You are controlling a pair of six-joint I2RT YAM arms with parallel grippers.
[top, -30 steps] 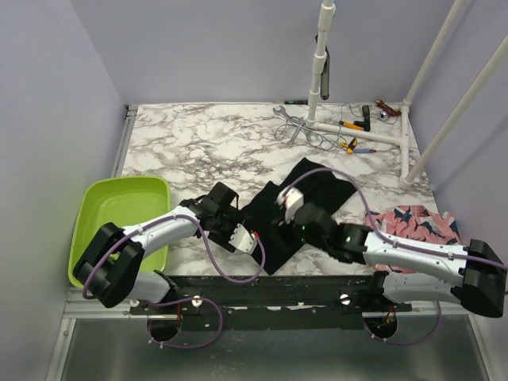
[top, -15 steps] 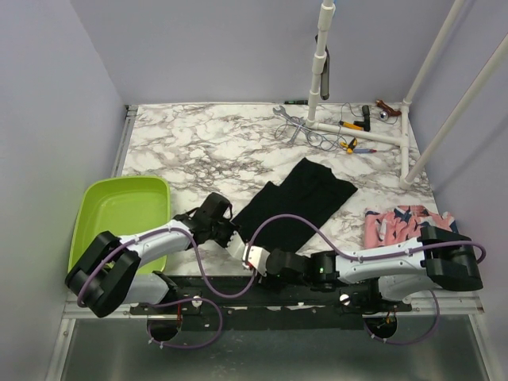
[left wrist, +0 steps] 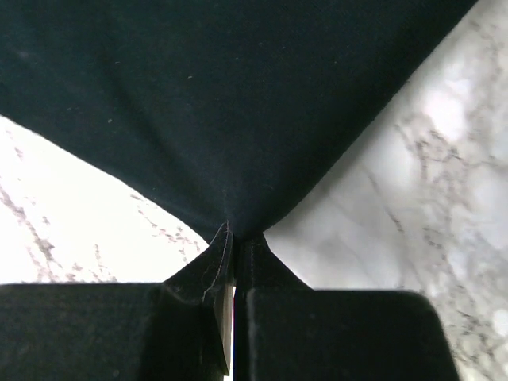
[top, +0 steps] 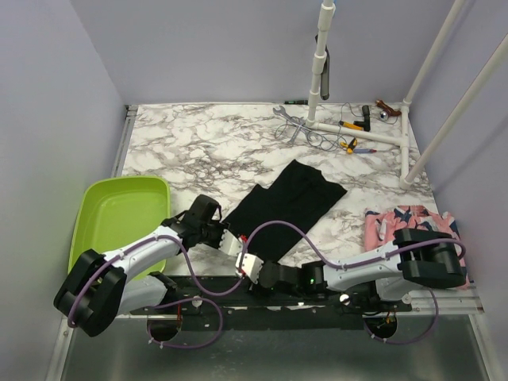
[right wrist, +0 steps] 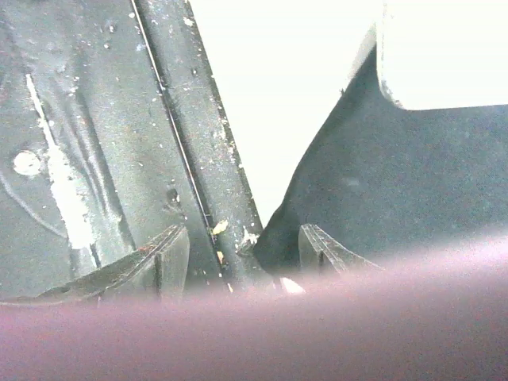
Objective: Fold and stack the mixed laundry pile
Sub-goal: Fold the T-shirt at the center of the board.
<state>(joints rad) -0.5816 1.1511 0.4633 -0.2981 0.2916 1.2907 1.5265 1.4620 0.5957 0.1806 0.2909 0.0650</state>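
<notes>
The black garment [top: 290, 198] lies flat on the marble table [top: 182, 151], near the middle. Its long axis runs on a diagonal from the near-left corner up to the far right. That near-left corner is mine: my left gripper [top: 232, 241] is pinched tight on it, and in the left wrist view the black cloth [left wrist: 238, 95] fans away from my closed left gripper [left wrist: 234, 246] in a taut wedge.

My right gripper [top: 244, 260] sits low at the near edge of the table, just beside the left one, with its jaws apart and nothing between them. In its own view the dark cloth [right wrist: 381, 190] lies ahead and to the right of my right gripper [right wrist: 242, 254], close to one finger (whether it touches I cannot tell).

So the whole length of the garment stretches away from both hands, toward the far right. I judge the fold turns on carrying this near end along that axis, and the right hand needs its own corner first.

The pink shark-print garment [top: 413, 221] waits at the right edge, and the green basin [top: 119, 210] stands at the left.
</notes>
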